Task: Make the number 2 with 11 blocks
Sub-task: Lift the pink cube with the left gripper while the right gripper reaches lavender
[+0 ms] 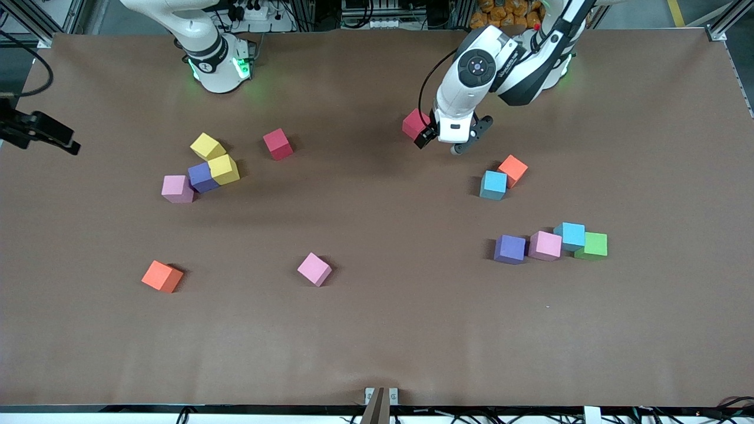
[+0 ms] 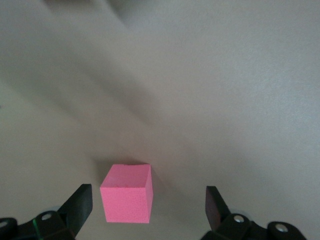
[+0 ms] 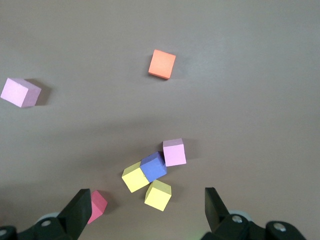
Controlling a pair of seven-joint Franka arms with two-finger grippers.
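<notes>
Here, left gripper (image 2: 147, 205) open over red cube (image 2: 126, 193), right gripper (image 3: 145, 212) open

Even overhead light, soft shadows beside each cube; the left wrist view is washed out, with smeared shadows above the tool (image 2: 148, 205).

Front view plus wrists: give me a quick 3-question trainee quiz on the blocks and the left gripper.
1. True or false: the left gripper has its fingers shut on the red block.
2. Which colour shows only once on the table? A pink, B green, C orange.
3. How many yellow blocks are there?

Key:
1. False: the fingers stand open above it.
2. B: the green block.
3. Two.
</notes>
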